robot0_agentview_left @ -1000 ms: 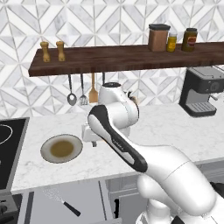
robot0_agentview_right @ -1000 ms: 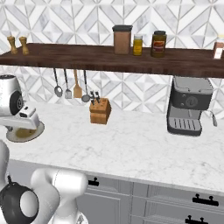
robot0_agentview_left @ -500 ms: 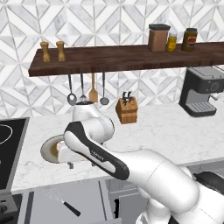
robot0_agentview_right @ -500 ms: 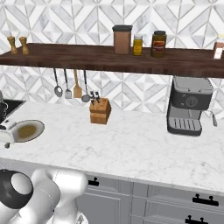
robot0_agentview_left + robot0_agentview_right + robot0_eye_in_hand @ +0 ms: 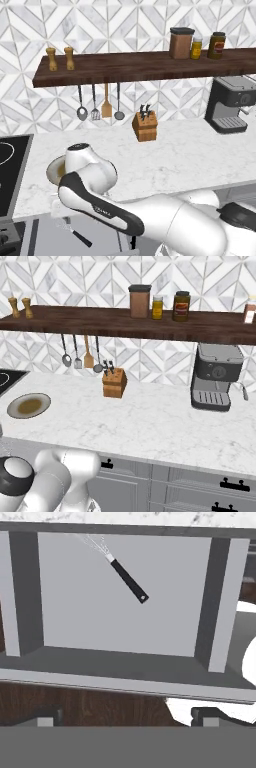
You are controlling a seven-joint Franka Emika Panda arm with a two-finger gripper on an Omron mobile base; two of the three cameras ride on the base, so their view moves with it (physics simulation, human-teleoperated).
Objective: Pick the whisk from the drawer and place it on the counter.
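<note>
Looking down into the pulled-out drawer (image 5: 125,612) from the hand view; whisk (image 5: 120,568) lying flat on the pale inner floor, toward the far side, angled diagonally, wire head tucked near the back edge under the marble surface (image 5: 190,150), black handle pointing toward the drawer front and somewhat to the right in that view. Nothing touching the whisk. Pincer (image 5: 125,719) hanging above the drawer front, tips spread fully apart at the bottom of the hand view, gripping nothing, well apart from the whisk. In the left base view, arm bending low over the surface edge, partly covering the plate (image 5: 54,170); whisk handle (image 5: 80,237) peeking out below the arm in the open drawer. Sitting on the surface: knife block (image 5: 145,126) near the back wall, coffee machine (image 5: 232,104) at the right end. Hanging under the dark wooden shelf (image 5: 125,67): ladles and a wooden spatula (image 5: 106,106). Standing on the shelf: jars (image 5: 181,43) to the right, two small shakers (image 5: 60,58) to the left.
</note>
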